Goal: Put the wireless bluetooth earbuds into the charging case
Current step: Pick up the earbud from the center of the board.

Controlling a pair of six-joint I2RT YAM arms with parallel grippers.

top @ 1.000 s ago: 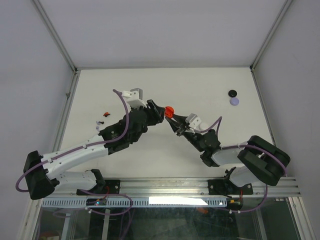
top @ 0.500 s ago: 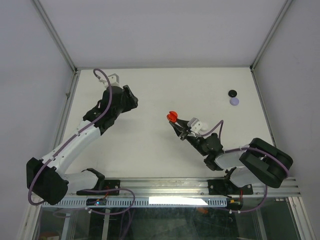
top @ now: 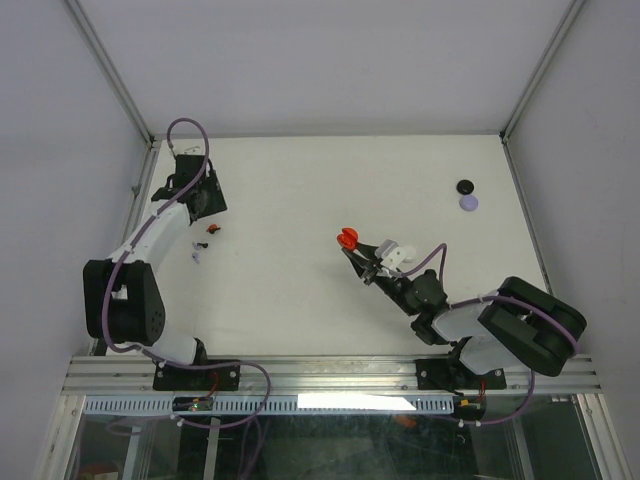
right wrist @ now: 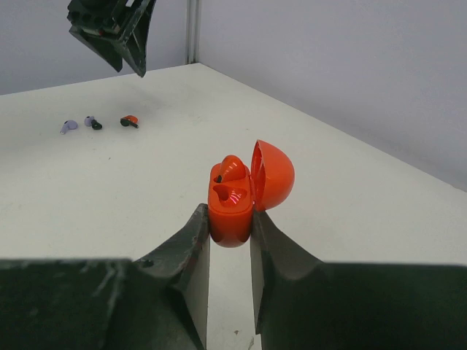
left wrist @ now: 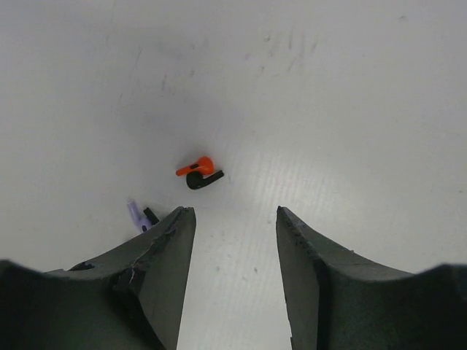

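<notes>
The right gripper (right wrist: 230, 219) pinched the glossy red charging case (right wrist: 237, 193), lid open; the left gripper (left wrist: 235, 219), spread, hung near an orange-and-black earbud (left wrist: 199, 172).

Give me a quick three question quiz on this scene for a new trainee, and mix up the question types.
1. True or false: the right claw is shut on the red case, and the case's lid is open.
2. Which thing lies just ahead of the open left claw? A) a white cable B) the orange earbud C) a blue cup
3. Fill in: at the far right, the black round piece lies right beside a ____ round piece.
Key: 1 true; 2 B; 3 lavender.
</notes>
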